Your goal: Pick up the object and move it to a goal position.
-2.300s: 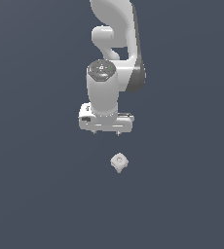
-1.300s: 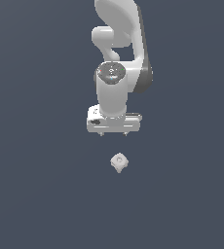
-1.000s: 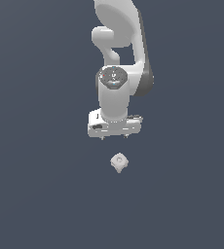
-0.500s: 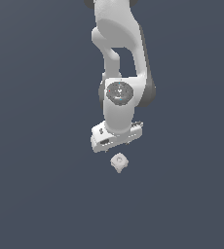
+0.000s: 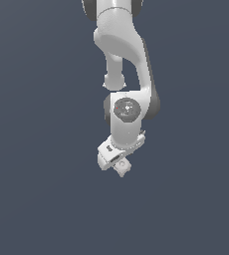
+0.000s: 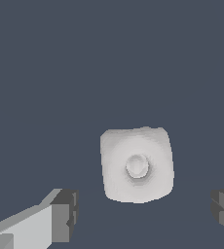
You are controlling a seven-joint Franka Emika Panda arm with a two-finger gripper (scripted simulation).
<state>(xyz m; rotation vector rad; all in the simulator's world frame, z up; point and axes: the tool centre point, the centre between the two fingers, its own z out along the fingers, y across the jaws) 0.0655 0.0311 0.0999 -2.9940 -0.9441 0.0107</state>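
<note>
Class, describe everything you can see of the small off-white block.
The block is off-white and matte, cube-like with rounded, bevelled corners and a round dimple in the face turned to the wrist camera. It lies between the open gripper's dark fingertips, which stand clear of it on either side. In the exterior view the gripper hides only its upper-left edge.

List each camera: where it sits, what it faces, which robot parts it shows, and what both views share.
Exterior view: off the arm, its exact position unknown, facing the arm, which reaches down to the gripper directly over the block.
Wrist view: on the wrist, looking along the gripper at the block, its dimpled face toward the lens; only the two fingertips show, one on each side with gaps.
Shared: both show the block and the gripper, against a plain dark background.
</note>
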